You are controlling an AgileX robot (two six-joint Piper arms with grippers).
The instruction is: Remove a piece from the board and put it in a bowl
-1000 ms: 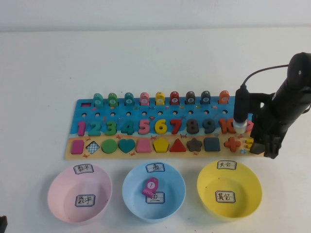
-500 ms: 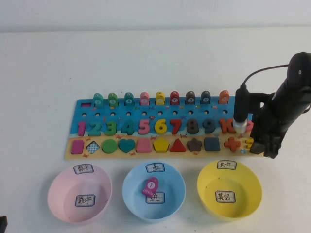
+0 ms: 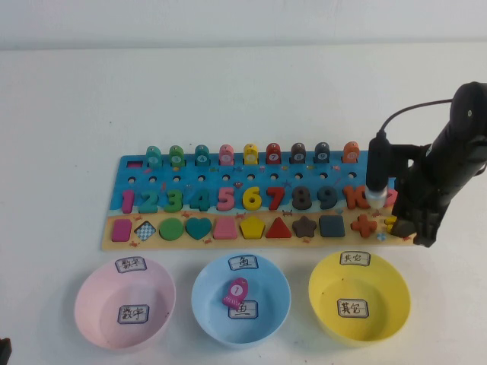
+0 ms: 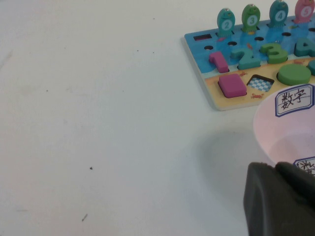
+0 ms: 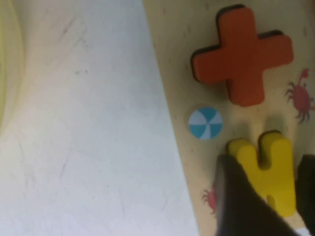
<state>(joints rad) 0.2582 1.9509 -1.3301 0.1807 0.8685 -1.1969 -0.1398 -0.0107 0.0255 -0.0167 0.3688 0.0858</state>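
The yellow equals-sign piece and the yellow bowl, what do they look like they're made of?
The yellow equals-sign piece, between the right gripper's fingers on the board, looks like painted wood: thick, matte, with rounded edges. The yellow bowl looks like plastic: thin-walled, smooth, slightly glossy, with white paper labels. The left gripper sits parked beside the pink bowl.
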